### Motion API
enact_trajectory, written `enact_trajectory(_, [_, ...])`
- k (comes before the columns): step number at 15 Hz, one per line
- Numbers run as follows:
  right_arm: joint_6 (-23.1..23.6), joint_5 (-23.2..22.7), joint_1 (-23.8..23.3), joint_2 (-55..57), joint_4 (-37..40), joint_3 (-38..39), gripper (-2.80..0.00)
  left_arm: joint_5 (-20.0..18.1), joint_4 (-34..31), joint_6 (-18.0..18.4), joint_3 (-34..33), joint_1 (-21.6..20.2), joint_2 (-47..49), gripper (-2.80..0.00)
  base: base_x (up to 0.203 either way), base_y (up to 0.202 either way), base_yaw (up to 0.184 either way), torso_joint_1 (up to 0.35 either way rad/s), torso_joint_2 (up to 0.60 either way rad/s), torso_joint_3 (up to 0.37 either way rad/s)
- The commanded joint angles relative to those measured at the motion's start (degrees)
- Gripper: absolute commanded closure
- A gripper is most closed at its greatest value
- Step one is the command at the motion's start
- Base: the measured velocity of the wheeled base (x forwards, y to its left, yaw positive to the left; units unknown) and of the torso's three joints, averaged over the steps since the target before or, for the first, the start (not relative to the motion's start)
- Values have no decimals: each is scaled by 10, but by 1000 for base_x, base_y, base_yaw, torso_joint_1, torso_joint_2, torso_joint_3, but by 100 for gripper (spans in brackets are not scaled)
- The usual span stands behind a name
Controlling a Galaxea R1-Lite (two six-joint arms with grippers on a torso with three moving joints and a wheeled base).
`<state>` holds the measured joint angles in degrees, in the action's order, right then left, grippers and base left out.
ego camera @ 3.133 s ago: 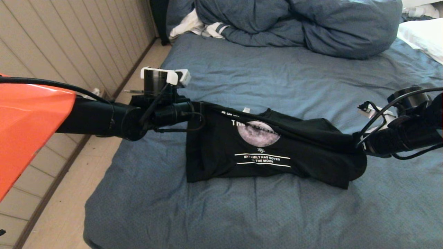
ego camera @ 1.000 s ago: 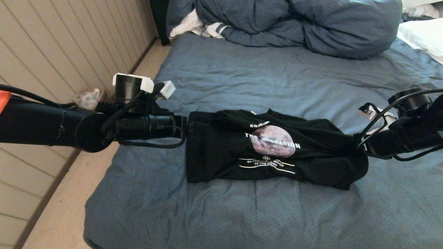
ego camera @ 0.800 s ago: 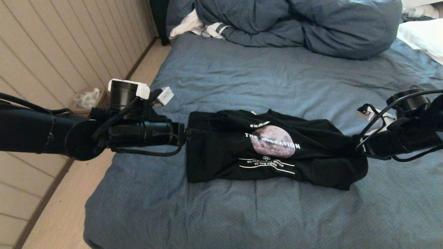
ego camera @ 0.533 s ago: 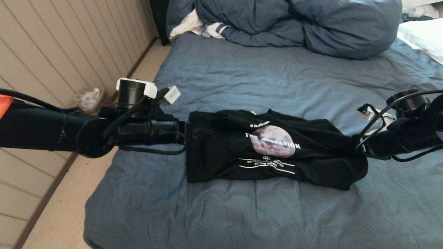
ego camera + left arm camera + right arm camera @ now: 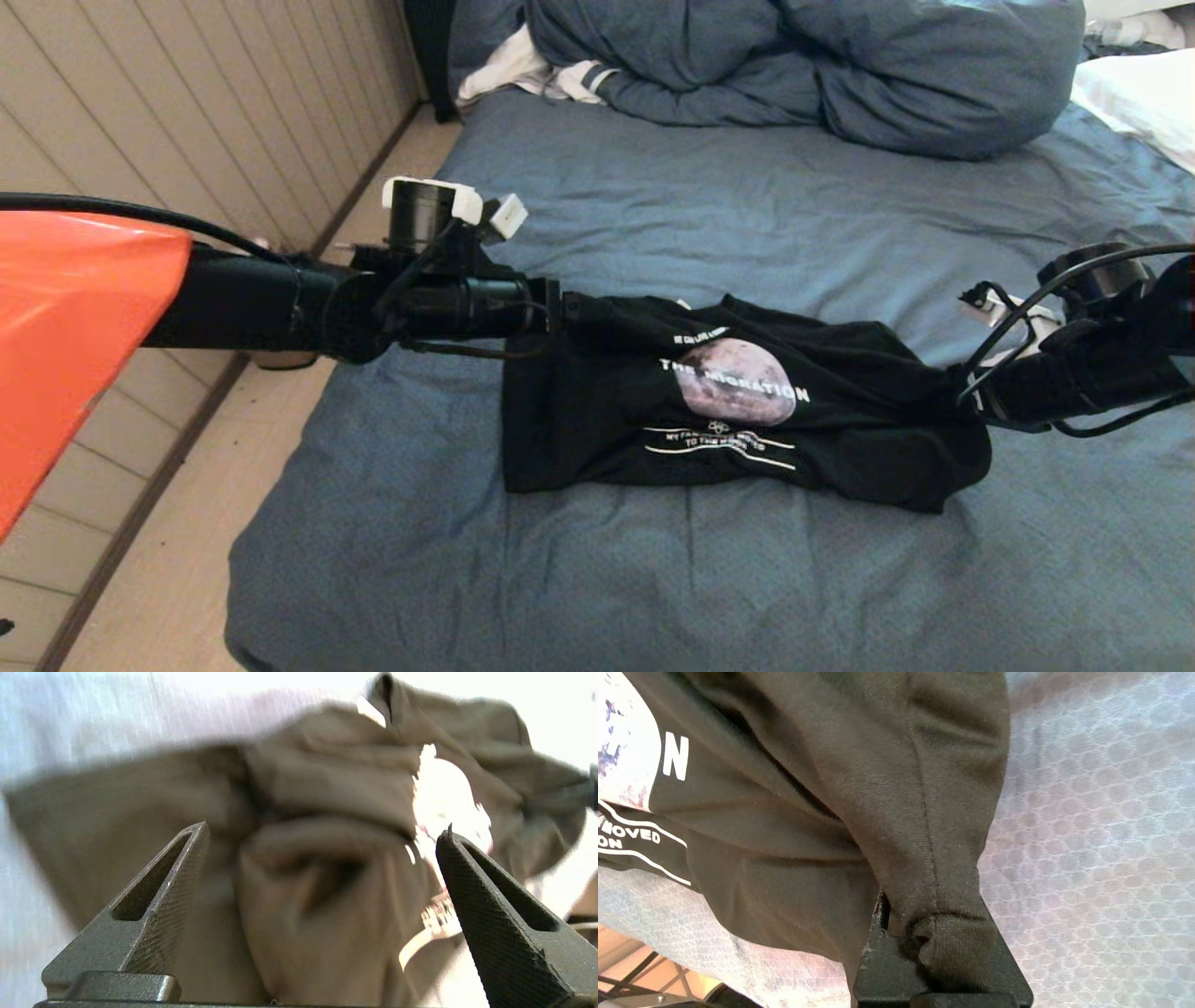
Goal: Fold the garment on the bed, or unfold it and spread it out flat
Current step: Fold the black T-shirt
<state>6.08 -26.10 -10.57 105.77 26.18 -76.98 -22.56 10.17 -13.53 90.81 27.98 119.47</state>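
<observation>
A black short-sleeved T-shirt (image 5: 728,411) printed with a round pale moon and white "THE MIGRATION" lettering lies bunched in a wide band across the middle of the large bed (image 5: 653,579) with its wrinkled blue-grey sheet, graphic side up, its near edge resting on the sheet and its upper folds rumpled. The left gripper (image 5: 583,306) reaches in level from the bed's left side to the shirt's upper left corner; in the left wrist view its two dark textured fingers (image 5: 163,896) stand wide apart, with folds of the shirt (image 5: 327,868) between and beyond them, and nothing shows pinched there. The right gripper (image 5: 962,397) sits at the shirt's right end, its jaws clamped together on a gathered, stitched edge of black fabric (image 5: 952,947), so that end of the garment is drawn into a point toward the arm. At the far end of the bed a bunched blue-grey duvet (image 5: 812,65) is heaped, with a white striped cloth (image 5: 532,70) tucked beside it on the left. A pale panelled wall (image 5: 187,121) runs along the left side of the bed.
</observation>
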Motion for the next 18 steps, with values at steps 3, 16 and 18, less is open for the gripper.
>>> enact_trajectory(3, [1, -2, 18, -3, 2, 9, 0, 1, -8, -1, 116, 0, 79, -280, 0, 0, 0, 0, 0, 0])
enact_trajectory(16, [1, 0, 27, 7, -9, 13, 0, 23, -59, 2, 170, 22, 118, 0, 0, 0, 0, 0, 0, 0])
enact_trajectory(18, [1, -1, 26, 8, -11, 13, 0, 25, -55, 2, 172, 24, 118, 0, 0, 0, 0, 0, 0, 0])
